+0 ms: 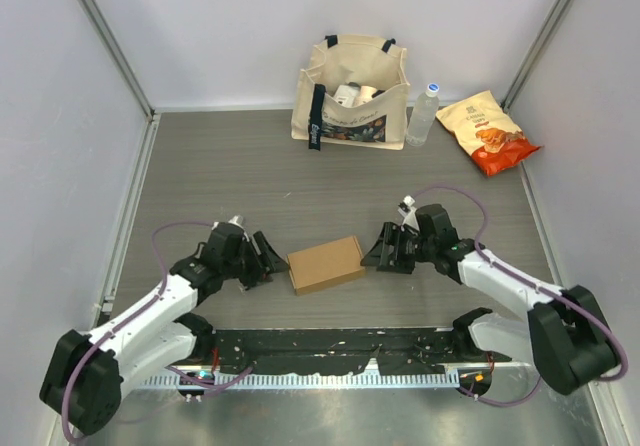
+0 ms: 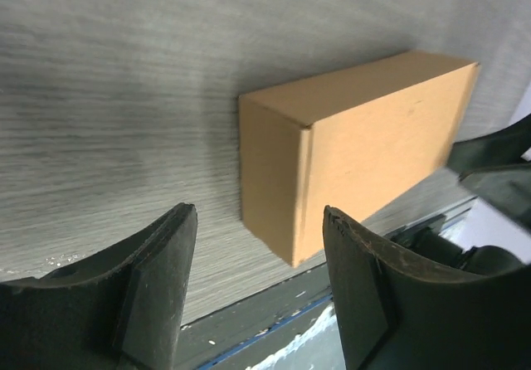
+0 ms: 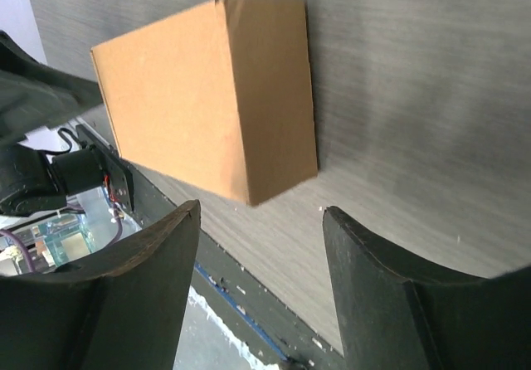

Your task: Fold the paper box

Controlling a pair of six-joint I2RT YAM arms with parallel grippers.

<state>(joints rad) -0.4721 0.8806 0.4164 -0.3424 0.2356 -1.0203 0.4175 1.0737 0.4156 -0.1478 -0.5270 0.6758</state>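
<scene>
The paper box [image 1: 325,264] is a plain brown cardboard box, closed into a flat block, lying on the grey table between my two grippers. My left gripper [image 1: 272,257] is open and empty just left of it. In the left wrist view the box [image 2: 357,146] lies ahead of the open gripper [image 2: 259,245], apart from the fingers. My right gripper [image 1: 375,251] is open and empty just right of it. In the right wrist view the box [image 3: 207,96] lies ahead of the open gripper [image 3: 261,245], not touching.
A beige printed tote bag [image 1: 351,94] stands at the back, with a clear bottle [image 1: 424,115] and a yellow-orange snack packet [image 1: 489,131] to its right. A black rail [image 1: 330,344] runs along the near table edge. Grey walls enclose the sides.
</scene>
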